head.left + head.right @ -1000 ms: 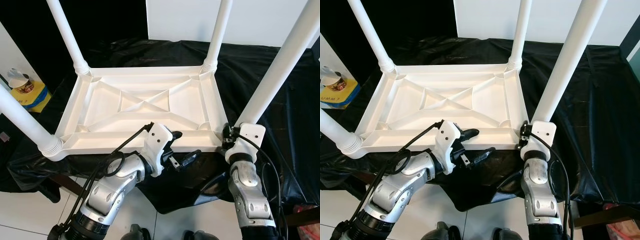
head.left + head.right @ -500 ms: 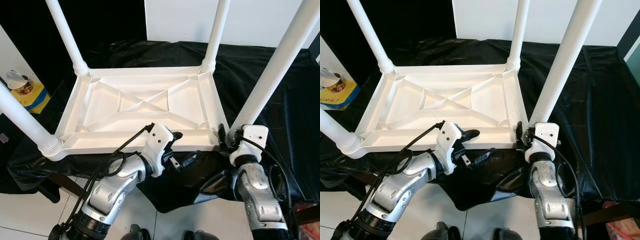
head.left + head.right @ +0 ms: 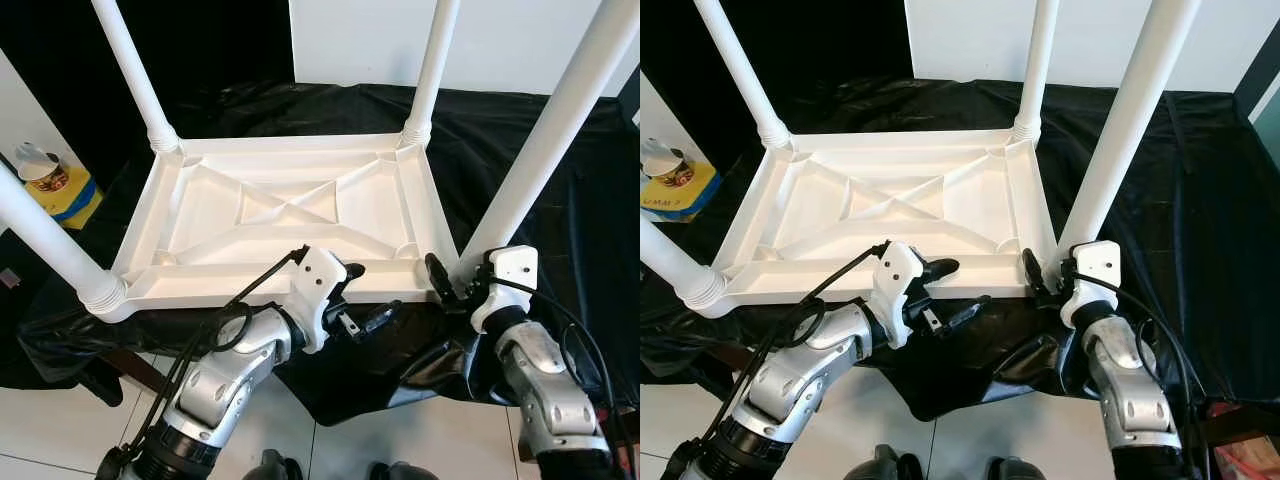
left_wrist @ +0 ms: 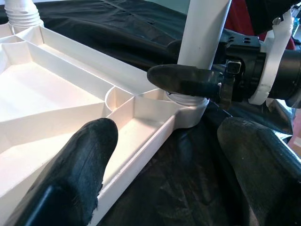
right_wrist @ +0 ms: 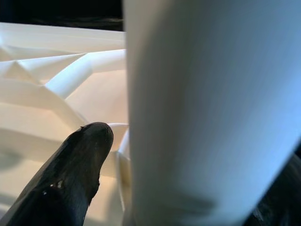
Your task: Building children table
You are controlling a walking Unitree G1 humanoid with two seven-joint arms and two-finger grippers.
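Since a second ago the right gripper (image 3: 447, 283) has swung outward, fingers parted around the near right table leg (image 3: 540, 135). Left gripper (image 3: 365, 297) gapes open, holding nothing, beside the upturned tabletop (image 3: 290, 215).

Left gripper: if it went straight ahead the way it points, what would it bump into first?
Probably the white table leg at the near corner, where the right gripper already sits. The left gripper is open, straddling the tabletop edge, so depth is uncertain.

The right gripper (image 3: 452, 283) now sits further to the robot's right than a second ago, its wrist drawn outward from the near right table leg (image 3: 540, 145). One black finger (image 3: 436, 276) now shows plainly beside the leg's base. The camera has also shifted slightly.
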